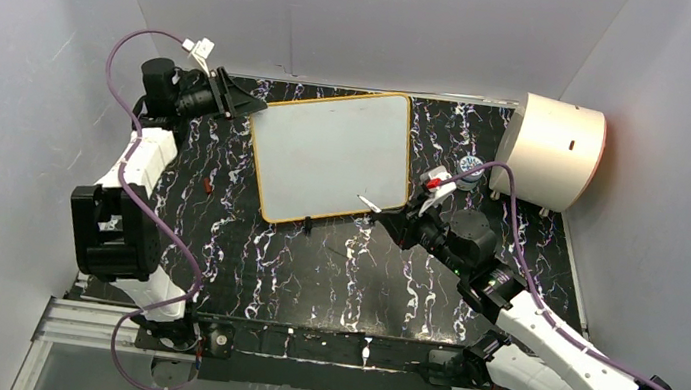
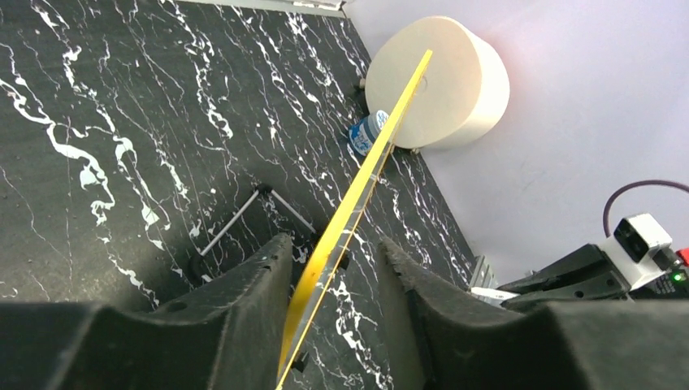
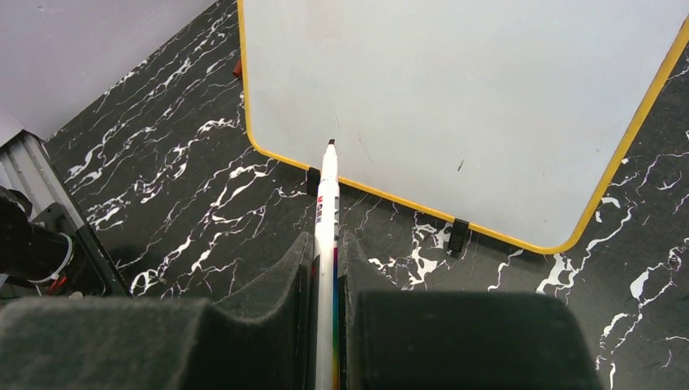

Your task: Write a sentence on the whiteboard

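Note:
The whiteboard [image 1: 332, 153] stands tilted on small black clips on the black marbled mat, and its white face is bare except for faint specks; no sentence shows on it. My left gripper [image 1: 251, 102] straddles its far-left corner. In the left wrist view the yellow rim [image 2: 357, 195] runs edge-on between the fingers of the left gripper [image 2: 335, 242], close to the left one and with a gap to the right one. My right gripper [image 1: 397, 220] [image 3: 327, 240] is shut on a white marker [image 3: 327, 195] [image 1: 371, 203]. Its dark tip is at the board's near edge.
A cream cylindrical drum [image 1: 554, 152] [image 2: 443, 81] stands at the back right, with a small blue-and-white object [image 1: 471, 166] [image 2: 366, 134] beside it. A small red piece [image 1: 209, 184] lies on the mat left of the board. Grey walls enclose the mat.

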`<state>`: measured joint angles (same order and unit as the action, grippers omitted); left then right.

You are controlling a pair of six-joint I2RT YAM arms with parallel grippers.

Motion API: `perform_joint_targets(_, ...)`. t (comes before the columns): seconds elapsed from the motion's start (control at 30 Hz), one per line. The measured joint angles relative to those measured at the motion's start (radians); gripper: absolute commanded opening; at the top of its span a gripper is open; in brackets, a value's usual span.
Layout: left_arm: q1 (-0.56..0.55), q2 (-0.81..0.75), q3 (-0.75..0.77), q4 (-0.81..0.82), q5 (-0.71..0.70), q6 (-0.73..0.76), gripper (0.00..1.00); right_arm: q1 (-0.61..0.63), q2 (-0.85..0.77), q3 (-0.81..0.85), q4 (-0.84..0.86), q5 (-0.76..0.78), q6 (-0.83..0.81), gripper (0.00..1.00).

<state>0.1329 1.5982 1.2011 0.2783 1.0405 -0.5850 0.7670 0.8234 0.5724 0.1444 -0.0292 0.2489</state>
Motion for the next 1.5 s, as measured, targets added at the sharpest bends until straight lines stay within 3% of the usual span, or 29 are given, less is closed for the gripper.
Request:
perform_joint_targets(0.5,-0.010,-0.033,-0.159,0.138,0.066,-0.050,0.00,0.000,-0.006,0.011,-0.039,-0.003,-0.020,0.00)
perform_joint_targets(0.8,-0.031,-0.079,-0.229,0.178,0.097,-0.058,0.00,0.000,-0.001,0.049,-0.057,-0.007,-0.050,0.00)
perform_joint_targets(1.5,-0.063,-0.153,-0.245,0.011,0.121,0.244,0.00,0.067,0.140,0.282,-0.286,0.059,-0.127,0.00)
